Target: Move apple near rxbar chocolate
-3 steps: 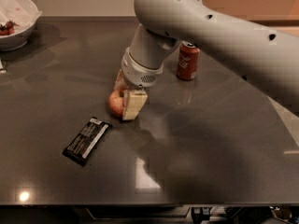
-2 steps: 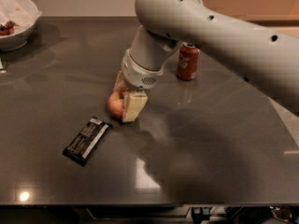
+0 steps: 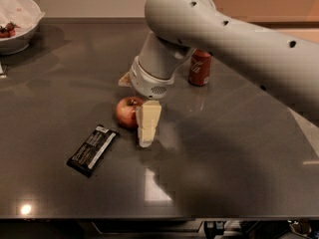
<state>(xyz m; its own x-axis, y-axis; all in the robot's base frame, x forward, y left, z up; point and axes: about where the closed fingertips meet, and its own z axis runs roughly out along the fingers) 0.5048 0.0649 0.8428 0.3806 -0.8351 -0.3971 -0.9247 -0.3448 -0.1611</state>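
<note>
Dark grey tabletop [image 3: 239, 153] fills the view, glossy with a few pale light reflections, and a lighter wall runs along its far edge. The pincer [image 3: 135, 108] hangs low over the middle-left of the surface at the end of a thick pale arm [image 3: 224, 39] that reaches in from the 2 o'clock corner. Its fingers stand apart. The near finger [image 3: 148, 121], cream-coloured, points down toward the tabletop, and a pale tip of the other shows at about 11 o'clock, past the wrist.

The apple [image 3: 127, 111] sits on the tabletop between them, clear of the near finger on its 9 o'clock side and not lifted. The rxbar chocolate [image 3: 93, 150] lies flat at about 7 o'clock from the apple, near it but apart, its long side running diagonally.

A red soda can [image 3: 200, 67] stands upright at 2 o'clock from the pincer, partly behind the arm. Well apart at 10 o'clock, a white bowl [image 3: 20, 40] sits in the far corner with something dark red inside.
</note>
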